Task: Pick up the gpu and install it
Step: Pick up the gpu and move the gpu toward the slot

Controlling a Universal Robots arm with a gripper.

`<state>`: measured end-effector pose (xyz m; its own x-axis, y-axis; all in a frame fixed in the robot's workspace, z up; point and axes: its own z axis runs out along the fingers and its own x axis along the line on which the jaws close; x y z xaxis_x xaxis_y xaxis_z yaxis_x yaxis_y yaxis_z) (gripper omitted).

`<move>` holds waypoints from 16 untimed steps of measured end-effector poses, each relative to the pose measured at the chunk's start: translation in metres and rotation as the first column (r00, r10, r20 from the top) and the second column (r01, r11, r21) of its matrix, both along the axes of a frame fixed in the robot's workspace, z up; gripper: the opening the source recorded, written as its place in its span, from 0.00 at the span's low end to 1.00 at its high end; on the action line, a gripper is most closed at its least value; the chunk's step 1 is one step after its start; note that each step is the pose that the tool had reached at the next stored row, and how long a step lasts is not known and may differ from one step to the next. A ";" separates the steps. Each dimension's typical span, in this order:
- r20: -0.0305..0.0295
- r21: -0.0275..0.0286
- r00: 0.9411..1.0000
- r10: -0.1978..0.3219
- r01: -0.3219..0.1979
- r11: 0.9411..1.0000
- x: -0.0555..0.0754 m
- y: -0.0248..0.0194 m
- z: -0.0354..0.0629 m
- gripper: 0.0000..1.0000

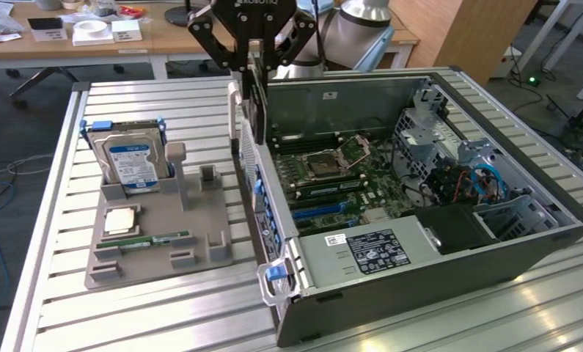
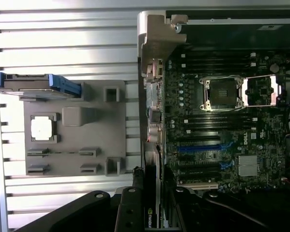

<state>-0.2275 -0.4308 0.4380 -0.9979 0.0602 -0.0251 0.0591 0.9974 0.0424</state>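
My gripper (image 1: 255, 70) is shut on the gpu (image 1: 259, 110), a thin dark card that hangs edge-down from the fingers. It hovers above the rear wall of the open computer case (image 1: 526, 246), at the back of the case in the exterior view. In the wrist view the gpu (image 2: 152, 186) is seen edge-on between the black fingers (image 2: 130, 210), with a logo on its near end. It lines up with the case's rear edge, beside the motherboard (image 2: 217, 125) and short of the blue slots (image 2: 203, 147). The blue slots (image 1: 320, 209) carry no card.
A grey fixture tray (image 1: 198, 227) lies to the exterior view's left of the case, holding an upright hard drive (image 1: 130, 161), a CPU chip (image 1: 122, 218) and a RAM stick (image 1: 159, 240). Desks and part of my own arm stand behind the slatted table (image 1: 174, 315).
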 end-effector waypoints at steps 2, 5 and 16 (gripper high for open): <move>0.000 0.000 1.000 0.000 0.000 1.000 0.004 0.0000 0.0000 0.26; 0.000 0.000 1.000 0.000 0.000 1.000 0.009 0.0000 0.0001 0.26; 0.000 0.000 1.000 0.000 0.000 1.000 0.029 0.0000 0.0000 0.26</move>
